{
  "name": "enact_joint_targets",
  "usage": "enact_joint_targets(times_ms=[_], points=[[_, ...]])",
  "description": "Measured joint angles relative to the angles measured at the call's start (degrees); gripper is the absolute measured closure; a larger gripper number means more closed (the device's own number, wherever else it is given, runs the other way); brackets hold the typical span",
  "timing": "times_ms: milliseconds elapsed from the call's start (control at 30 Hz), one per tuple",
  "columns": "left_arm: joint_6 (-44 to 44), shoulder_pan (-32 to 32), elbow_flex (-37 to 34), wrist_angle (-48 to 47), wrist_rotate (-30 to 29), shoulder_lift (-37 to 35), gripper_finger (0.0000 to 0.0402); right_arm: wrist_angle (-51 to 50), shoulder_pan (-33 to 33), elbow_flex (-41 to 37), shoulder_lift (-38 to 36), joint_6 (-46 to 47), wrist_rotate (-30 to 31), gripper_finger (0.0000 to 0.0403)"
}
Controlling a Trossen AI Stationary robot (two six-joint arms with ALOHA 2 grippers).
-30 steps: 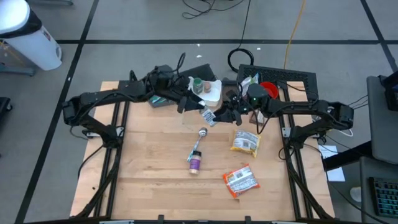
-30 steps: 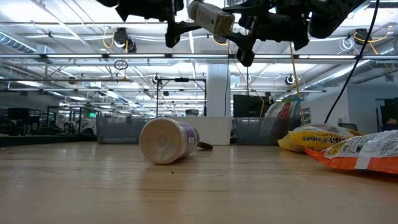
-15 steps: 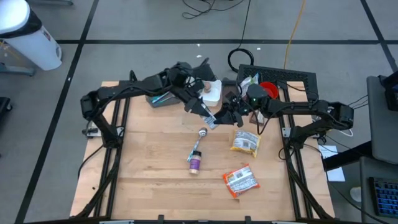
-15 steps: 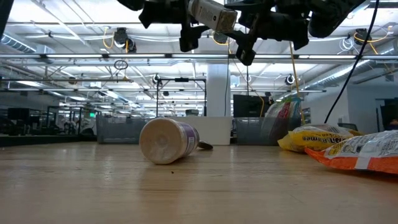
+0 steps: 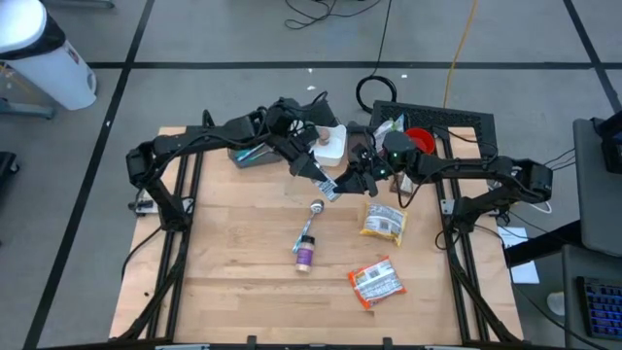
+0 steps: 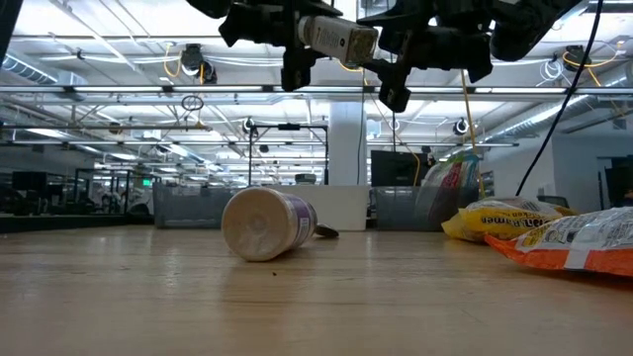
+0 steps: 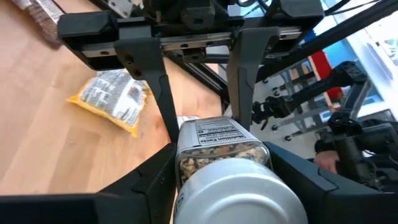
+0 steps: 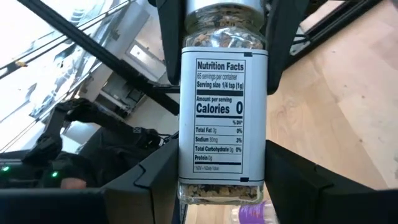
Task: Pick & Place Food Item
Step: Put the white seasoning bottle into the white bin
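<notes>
A clear spice jar [image 8: 222, 106] with a silver cap and a white nutrition label hangs horizontally above the table, between both grippers' fingers.

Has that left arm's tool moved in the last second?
Yes. In the high view the left tool has swung rightward from beside the white container to the spice jar that the right tool holds.

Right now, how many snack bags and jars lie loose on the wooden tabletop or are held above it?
Snack bags: 2 (yellow crinkly snack bag, orange crinkly snack bag)
Jars: 2 (clear glass spice jar held aloft, purple jar lying on its side)
Total: 4
</notes>
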Motion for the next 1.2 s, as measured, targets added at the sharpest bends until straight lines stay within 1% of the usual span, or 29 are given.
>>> enact_joint_targets(times_ms=[367,400,500,600,667,733,800,867,1000,1100,1200], points=[[4.2,0.0,0.0,0.0,1.5,0.0,0.0188,0.3,-0.1,0.0,0.0,-0.9,-1.0,0.0213],[4.3,0.1,0.0,0.1,1.8,0.0,0.0188,0.4,-0.2,0.0,0.0,-0.7,-1.0,0.0207],[5.8,0.9,1.0,0.2,4.5,0.1,0.0191,1.1,-0.8,0.1,-0.2,-0.7,-2.3,0.0151],[6.4,2.4,2.9,-0.7,5.4,0.1,0.0191,1.1,-1.8,0.2,-0.2,0.4,-2.2,0.0096],[7.0,3.8,4.7,-3.0,5.4,0.1,0.0192,0.8,-2.7,0.2,-0.2,0.4,-2.1,0.0073],[9.4,5.3,7.5,-6.3,4.7,0.1,0.0192,-0.2,-3.7,0.2,-0.2,-0.1,-1.9,0.006],[13.3,6.9,10.7,-12.1,2.8,-0.2,0.0193,-2.4,-4.8,0.0,0.0,-0.7,-1.7,0.0055],[17.4,8.3,14.1,-18.4,-0.3,-0.3,0.0193,-4.8,-5.7,0.0,0.0,-1.8,-1.5,0.0055],[25.9,10.3,20.4,-28.5,-12.2,0.0,0.0193,-9.5,-6.8,0.0,-0.1,-4.1,-0.7,0.0061],[30.1,11.3,23.4,-33.4,-18.9,-0.2,0.0193,-10.5,-6.4,0.0,-0.1,-5.5,0.7,0.0062],[31.1,12.1,24.0,-35.9,-23.1,0.1,0.0193,-10.9,-5.4,0.0,-0.1,-6.2,2.7,0.0062]])
